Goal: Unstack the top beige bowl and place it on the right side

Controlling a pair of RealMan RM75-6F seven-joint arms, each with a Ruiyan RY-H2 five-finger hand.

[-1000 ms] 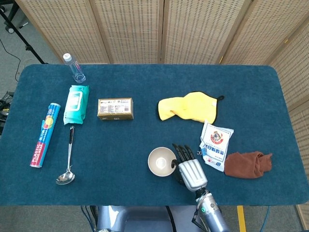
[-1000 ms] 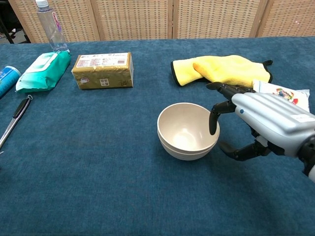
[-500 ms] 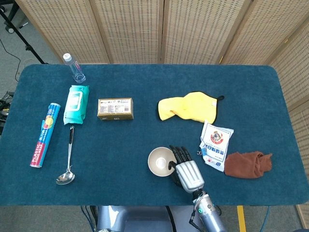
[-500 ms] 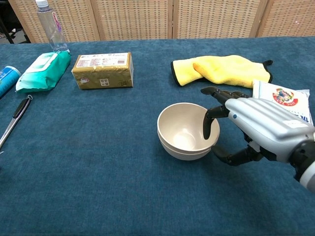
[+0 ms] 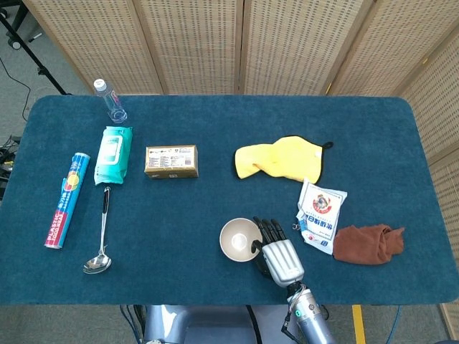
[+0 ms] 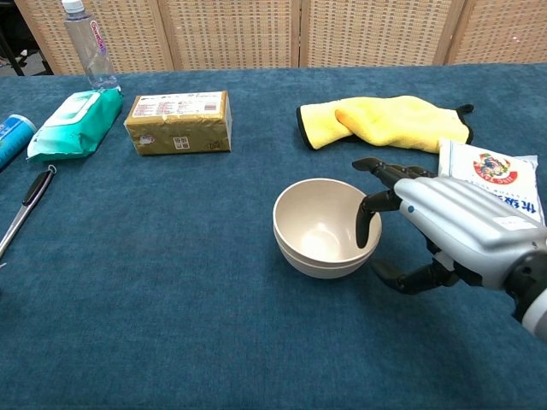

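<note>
Just left of the right hand, touching it: two nested beige bowls, top beige bowl seated inside the lower one. Fingers hooked over the near-side rim and dipping inside, thumb low outside the wall, spread rather than clamped; no firm hold visible, bowl not lifted. Nearest hand by far; left hand out of sight. Beyond the hand on its right: a white printed packet, limiting landing room.

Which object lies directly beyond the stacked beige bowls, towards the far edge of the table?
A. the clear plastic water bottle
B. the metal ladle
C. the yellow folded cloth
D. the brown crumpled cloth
C: the yellow folded cloth lies beyond the stacked beige bowls, towards the far edge.
</note>
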